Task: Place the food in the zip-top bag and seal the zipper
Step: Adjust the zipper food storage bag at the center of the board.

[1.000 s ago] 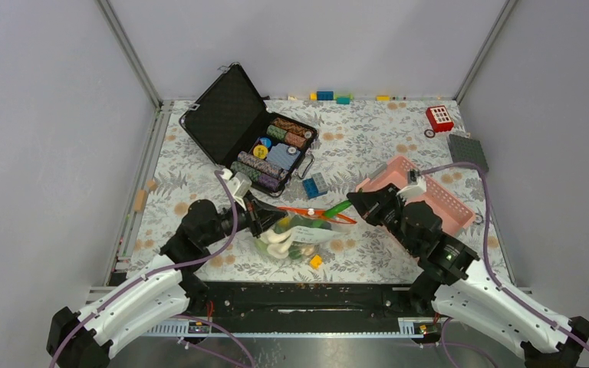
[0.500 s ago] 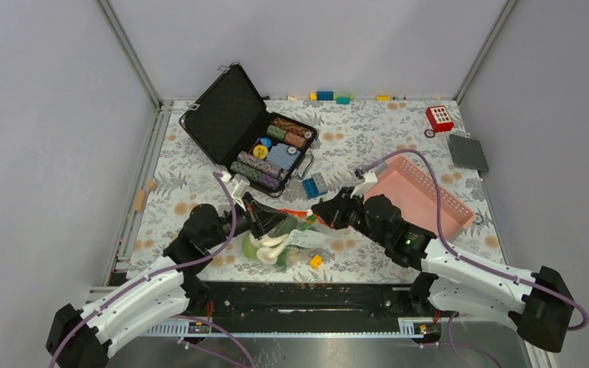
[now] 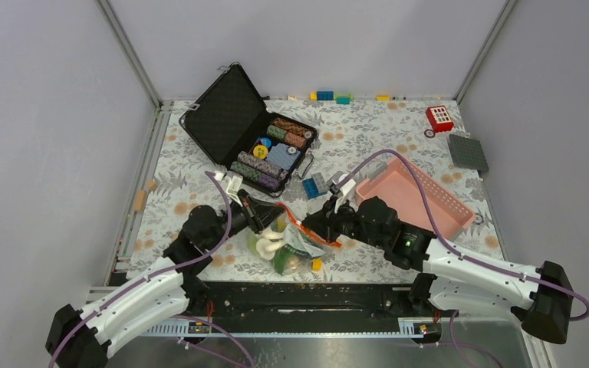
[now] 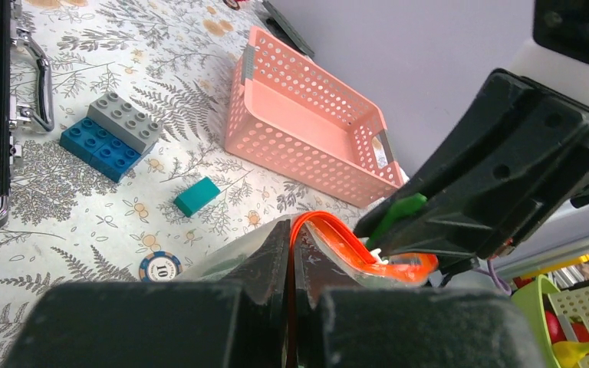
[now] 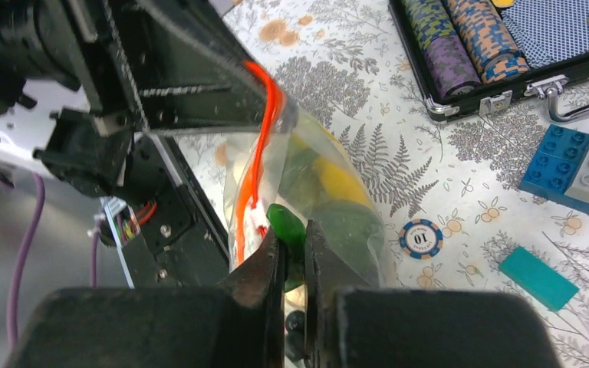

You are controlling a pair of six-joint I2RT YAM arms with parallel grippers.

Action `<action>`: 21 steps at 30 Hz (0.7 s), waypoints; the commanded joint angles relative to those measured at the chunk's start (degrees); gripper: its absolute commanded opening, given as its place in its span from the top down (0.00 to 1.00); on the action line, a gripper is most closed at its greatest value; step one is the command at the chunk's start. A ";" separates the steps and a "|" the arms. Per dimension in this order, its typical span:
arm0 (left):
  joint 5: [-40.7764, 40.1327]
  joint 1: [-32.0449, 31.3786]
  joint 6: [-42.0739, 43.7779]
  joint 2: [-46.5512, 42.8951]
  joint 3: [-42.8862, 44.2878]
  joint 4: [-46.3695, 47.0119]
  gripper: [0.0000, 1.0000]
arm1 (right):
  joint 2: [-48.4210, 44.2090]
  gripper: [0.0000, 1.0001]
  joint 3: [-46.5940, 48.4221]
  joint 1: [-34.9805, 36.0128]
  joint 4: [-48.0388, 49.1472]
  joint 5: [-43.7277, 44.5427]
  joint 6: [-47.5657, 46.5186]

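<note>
The clear zip-top bag stands on the table between my arms, with white mushroom pieces, a yellow piece and dark green food inside. My left gripper is shut on the orange-red zipper at one end of the bag's mouth and holds it up. My right gripper is shut on a long green pod and holds it at the open mouth, beside the white slider. The pod also shows in the left wrist view.
A pink basket stands right of the bag. An open black case of poker chips is behind it. Blue and grey bricks, a teal brick and a loose poker chip lie near. A small yellow piece lies by the bag.
My right gripper has moved left from the basket to the bag's mouth, carrying the green pod. My left gripper has kept its hold, and the bag now stands more upright.
</note>
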 commanded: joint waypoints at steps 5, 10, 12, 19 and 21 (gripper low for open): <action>-9.31 -0.26 0.47 -3.38 5.24 1.75 1.00 | -1.61 1.00 4.26 1.05 -17.83 -7.90 -12.07; -7.20 -0.24 1.50 -2.79 6.60 0.37 1.00 | -1.03 1.00 5.24 1.05 -18.75 -7.13 -13.47; -6.60 -0.27 1.79 -2.35 7.02 -0.31 1.00 | -0.45 1.00 6.29 1.10 -19.91 -6.13 -15.06; -4.98 -0.29 2.31 -1.00 8.25 -1.89 1.00 | 0.26 1.00 11.98 2.27 -27.45 -7.99 -24.50; -5.74 -0.22 2.46 -0.97 8.68 -2.84 1.00 | -0.10 1.00 12.78 2.66 -28.34 -8.77 -25.94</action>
